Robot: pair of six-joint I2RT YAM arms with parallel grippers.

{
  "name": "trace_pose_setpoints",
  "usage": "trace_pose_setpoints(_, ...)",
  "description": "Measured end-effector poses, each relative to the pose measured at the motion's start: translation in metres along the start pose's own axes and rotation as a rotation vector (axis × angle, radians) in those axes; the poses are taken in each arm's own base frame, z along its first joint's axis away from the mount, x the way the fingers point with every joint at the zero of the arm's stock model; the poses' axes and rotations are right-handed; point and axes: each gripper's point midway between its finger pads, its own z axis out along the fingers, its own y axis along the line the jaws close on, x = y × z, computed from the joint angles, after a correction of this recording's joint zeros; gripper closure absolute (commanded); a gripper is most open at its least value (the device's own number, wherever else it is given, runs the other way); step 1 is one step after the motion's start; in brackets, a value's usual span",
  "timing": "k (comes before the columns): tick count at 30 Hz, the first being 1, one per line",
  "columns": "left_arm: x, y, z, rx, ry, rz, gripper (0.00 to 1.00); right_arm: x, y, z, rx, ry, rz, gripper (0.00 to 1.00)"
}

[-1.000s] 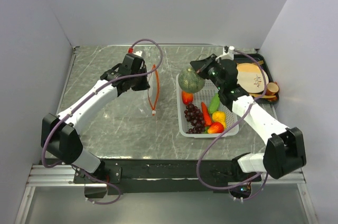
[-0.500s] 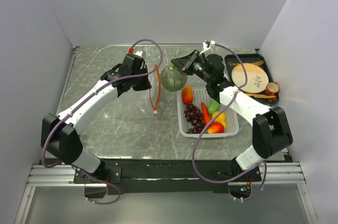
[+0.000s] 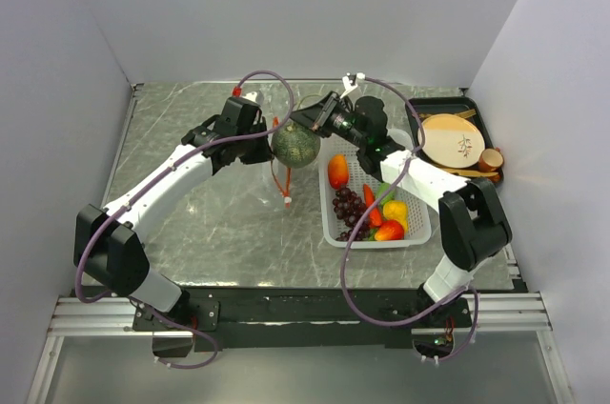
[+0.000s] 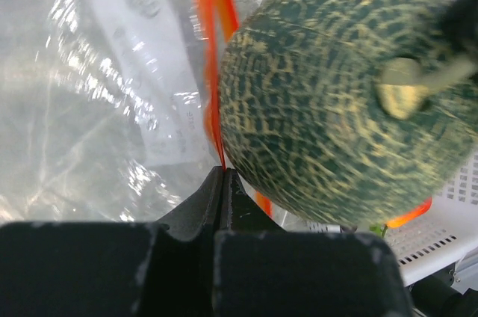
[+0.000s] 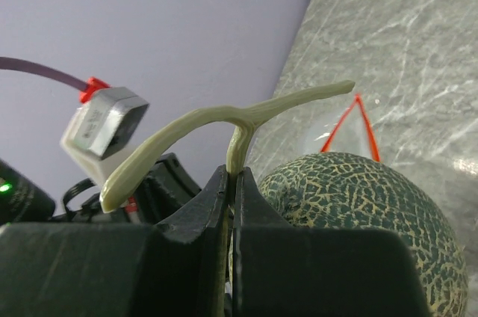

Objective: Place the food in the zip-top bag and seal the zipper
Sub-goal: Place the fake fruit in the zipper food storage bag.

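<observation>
A dark green netted melon (image 3: 295, 145) hangs by its pale stem (image 5: 224, 119) from my right gripper (image 3: 312, 120), which is shut on that stem. It hovers right at the mouth of the clear zip-top bag (image 3: 265, 168), against the orange-red zipper (image 3: 279, 173). My left gripper (image 4: 222, 175) is shut on the zipper strip (image 4: 209, 48) and holds the mouth edge up, with the melon (image 4: 336, 115) close beside it. The other food lies in the white basket (image 3: 422, 233): purple grapes (image 3: 349, 206), an orange-red tomato (image 3: 337, 171), a carrot (image 3: 369, 196), and yellow (image 3: 396, 212) and red (image 3: 388, 230) pieces.
A black tray (image 3: 477, 107) at the back right holds a tan wooden disc (image 3: 448, 140) and a small brown cup (image 3: 491, 158). White walls close in the marble table on the left, back and right.
My right arm has carried the melon leftward from above the basket to the bag's mouth. The left arm and the bag have stayed where they were.
</observation>
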Motion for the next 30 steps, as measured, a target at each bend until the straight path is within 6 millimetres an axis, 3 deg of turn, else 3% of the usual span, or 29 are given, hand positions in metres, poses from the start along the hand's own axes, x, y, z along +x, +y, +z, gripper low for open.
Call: trace_pose_setpoints(30,-0.015,-0.008,-0.001,0.021,-0.056,-0.013,0.99,0.021,-0.052,0.0,0.181,0.055,0.015,1.0)
